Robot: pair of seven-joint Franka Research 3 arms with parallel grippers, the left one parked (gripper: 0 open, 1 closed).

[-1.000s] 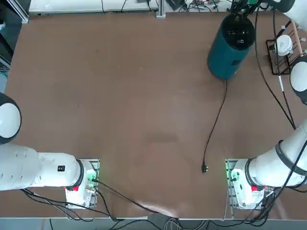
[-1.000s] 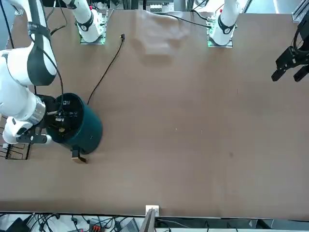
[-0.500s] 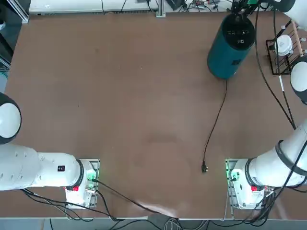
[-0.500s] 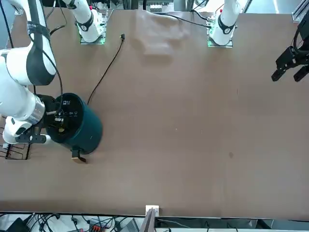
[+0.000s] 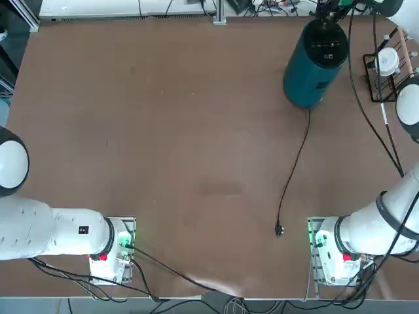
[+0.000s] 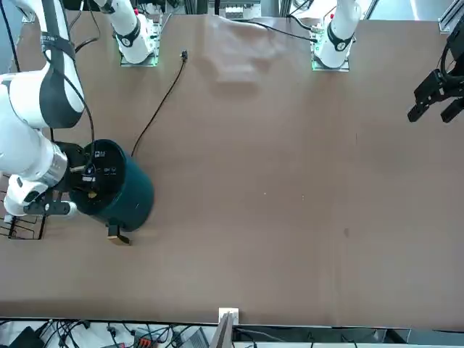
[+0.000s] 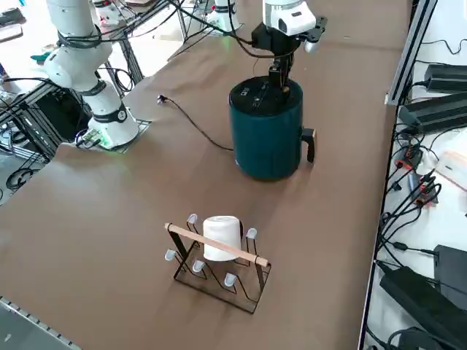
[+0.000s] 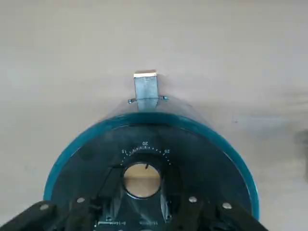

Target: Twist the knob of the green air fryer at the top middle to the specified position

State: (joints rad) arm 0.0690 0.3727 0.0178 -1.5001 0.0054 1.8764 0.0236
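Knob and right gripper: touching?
Touching. The wrist view shows both fingers pressed against the knob sides on the fryer; right gripper.

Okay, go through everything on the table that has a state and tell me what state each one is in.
green air fryer: upright, unplugged
power cord: loose on the table, plug end free
knob: between the right gripper's fingers
right gripper: down on the fryer's top
wire rack: upright, holding a white round object
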